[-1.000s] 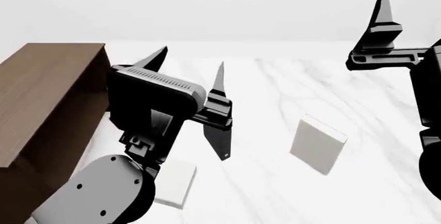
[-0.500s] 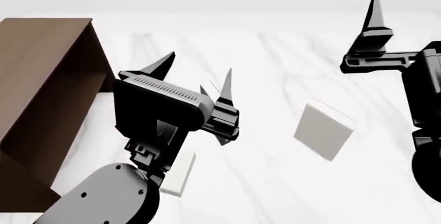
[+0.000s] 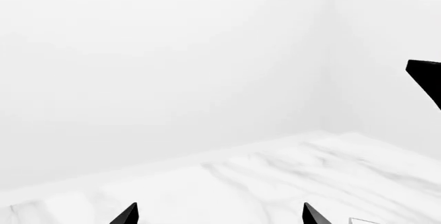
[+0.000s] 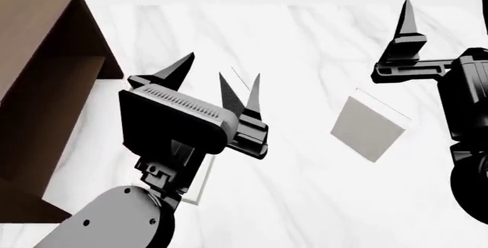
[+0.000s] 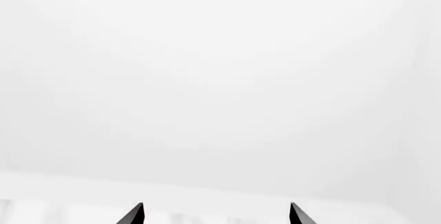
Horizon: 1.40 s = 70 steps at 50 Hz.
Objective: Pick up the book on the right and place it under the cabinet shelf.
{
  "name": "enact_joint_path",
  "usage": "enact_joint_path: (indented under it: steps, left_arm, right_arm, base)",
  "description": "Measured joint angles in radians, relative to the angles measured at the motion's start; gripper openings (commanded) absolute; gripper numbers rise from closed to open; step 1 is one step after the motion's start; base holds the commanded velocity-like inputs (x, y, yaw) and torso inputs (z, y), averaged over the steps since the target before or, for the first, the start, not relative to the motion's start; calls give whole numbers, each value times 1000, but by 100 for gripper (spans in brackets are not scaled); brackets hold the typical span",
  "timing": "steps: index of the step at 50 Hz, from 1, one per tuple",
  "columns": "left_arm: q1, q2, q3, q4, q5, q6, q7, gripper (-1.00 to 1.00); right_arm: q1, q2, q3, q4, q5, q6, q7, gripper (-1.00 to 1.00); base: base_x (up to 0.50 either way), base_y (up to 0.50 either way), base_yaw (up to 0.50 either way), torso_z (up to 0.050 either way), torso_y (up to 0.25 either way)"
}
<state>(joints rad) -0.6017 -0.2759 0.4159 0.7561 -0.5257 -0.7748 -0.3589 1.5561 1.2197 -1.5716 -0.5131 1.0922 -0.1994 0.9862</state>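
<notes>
The book (image 4: 367, 129), pale grey and nearly square, stands on its edge on the white marble table right of centre. My right gripper (image 5: 216, 214) hangs open above and to the right of it. One dark fingertip (image 4: 406, 18) of that gripper shows in the head view, apart from the book. My left gripper (image 4: 219, 78) is open too, raised over the table's middle left with nothing between its fingers. The dark brown cabinet (image 4: 42, 59) stands at the far left. Its shelf board cannot be made out from this angle.
A second pale book (image 4: 201, 184) lies partly under my left arm. A thin dark pointed shape (image 4: 228, 94) stands between the left fingers; I cannot tell what it is. The marble table (image 4: 305, 42) stretches to a white wall.
The head view has tilted down. The cabinet slid up and left in the picture, and the book sits higher. Both grippers stay open and empty.
</notes>
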Motion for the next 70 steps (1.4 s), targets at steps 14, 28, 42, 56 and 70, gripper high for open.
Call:
enact_joint_path:
  steps: [14, 28, 42, 56, 70]
  left_arm:
    - [-4, -5, 1, 40, -21, -17, -15, 100]
    - [5, -13, -3, 48, -27, -1, -19, 100]
    - [68, -31, 26, 40, 8, 76, -4, 100]
    - [169, -40, 78, -11, 55, 183, 19, 100]
    - [271, -32, 122, -100, 96, 303, 39, 100]
  right_arm:
    - [8, 2, 9, -3, 6, 12, -5, 100]
    - [8, 0, 15, -2, 7, 20, -7, 100]
    - [20, 4, 25, -8, 10, 39, -8, 100]
    - [28, 8, 32, -10, 9, 57, -6, 100]
    - [30, 9, 37, -9, 6, 70, -4, 100]
  base:
    - [0, 0, 0, -4, -149]
    - [0, 0, 0, -3, -102]
    - [0, 0, 0, 0, 0]
    - [0, 0, 0, 0, 0]
    - [0, 0, 0, 0, 0]
